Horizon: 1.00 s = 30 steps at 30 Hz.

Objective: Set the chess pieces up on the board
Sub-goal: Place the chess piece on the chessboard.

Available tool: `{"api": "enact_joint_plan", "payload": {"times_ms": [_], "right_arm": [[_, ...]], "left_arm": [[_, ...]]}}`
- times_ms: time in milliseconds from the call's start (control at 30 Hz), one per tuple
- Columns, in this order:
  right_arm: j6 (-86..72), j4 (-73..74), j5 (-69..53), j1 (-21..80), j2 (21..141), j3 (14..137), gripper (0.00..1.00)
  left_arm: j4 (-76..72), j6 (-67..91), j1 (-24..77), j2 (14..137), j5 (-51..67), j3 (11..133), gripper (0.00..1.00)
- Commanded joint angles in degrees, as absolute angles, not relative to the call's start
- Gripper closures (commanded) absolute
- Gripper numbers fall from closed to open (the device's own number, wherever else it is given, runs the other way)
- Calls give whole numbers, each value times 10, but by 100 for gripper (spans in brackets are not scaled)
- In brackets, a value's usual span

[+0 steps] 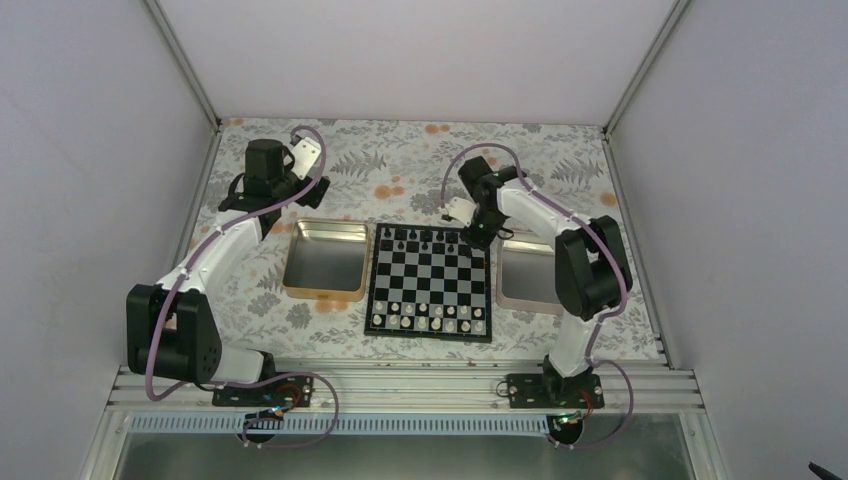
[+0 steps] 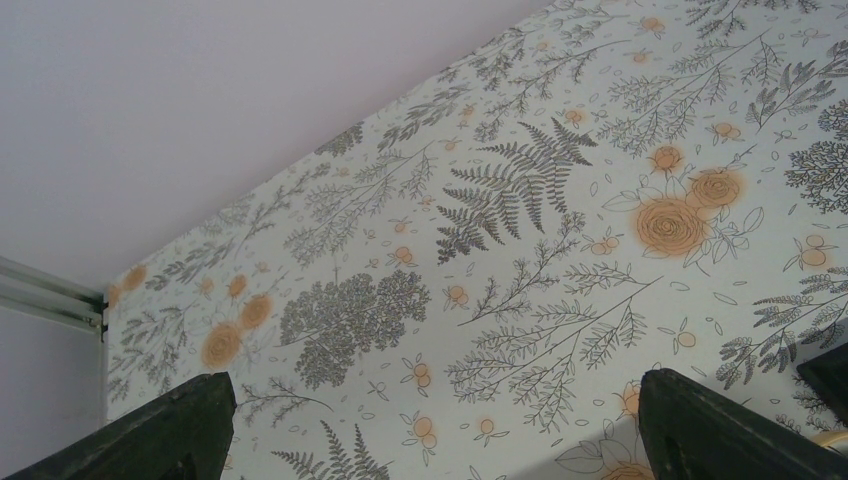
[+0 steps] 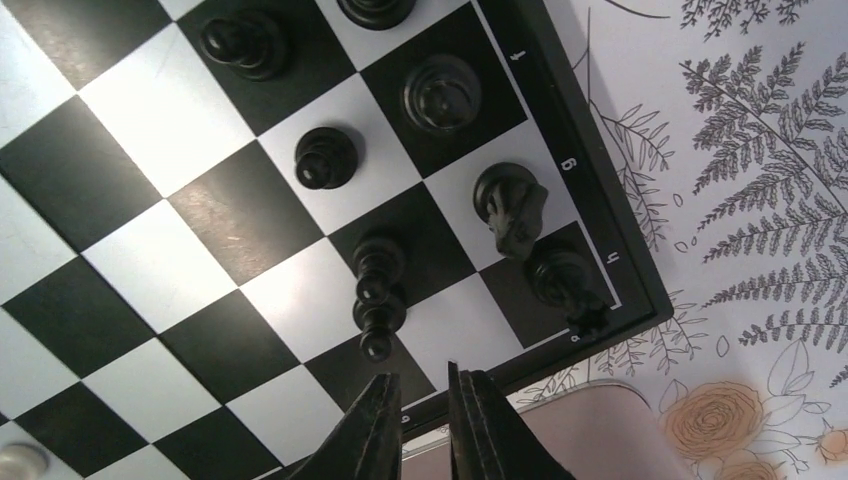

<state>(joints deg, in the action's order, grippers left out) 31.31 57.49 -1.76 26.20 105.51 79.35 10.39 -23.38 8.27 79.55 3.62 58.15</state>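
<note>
Right gripper [image 3: 424, 395] hovers with jaws nearly together and empty over the far-right corner of the board [image 1: 430, 280], where the chess pieces [image 3: 375, 290] cluster. Its next placement should centre each piece on its square without nudging neighbours.

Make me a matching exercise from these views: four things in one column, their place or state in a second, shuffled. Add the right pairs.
Things
1. left pincer
2. right pincer
3. gold tray
4. white pieces

Places or states
A. on the board's near rows
B. left of the board
C. open over bare patterned cloth
D. nearly closed, holding nothing, over the board's far right corner

Pairs: 1-C, 2-D, 3-B, 4-A
</note>
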Motion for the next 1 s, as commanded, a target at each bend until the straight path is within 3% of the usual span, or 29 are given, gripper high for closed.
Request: {"api": "enact_joint_plan", "payload": {"times_ms": [0,967], "right_arm": [[300,561,0,262,1069,790,84],[313,548,-51,264,1076,777,79]], "left_arm": [[98,-238,86,786,45,582,0],[103,-239,85,788,45,584,0]]}}
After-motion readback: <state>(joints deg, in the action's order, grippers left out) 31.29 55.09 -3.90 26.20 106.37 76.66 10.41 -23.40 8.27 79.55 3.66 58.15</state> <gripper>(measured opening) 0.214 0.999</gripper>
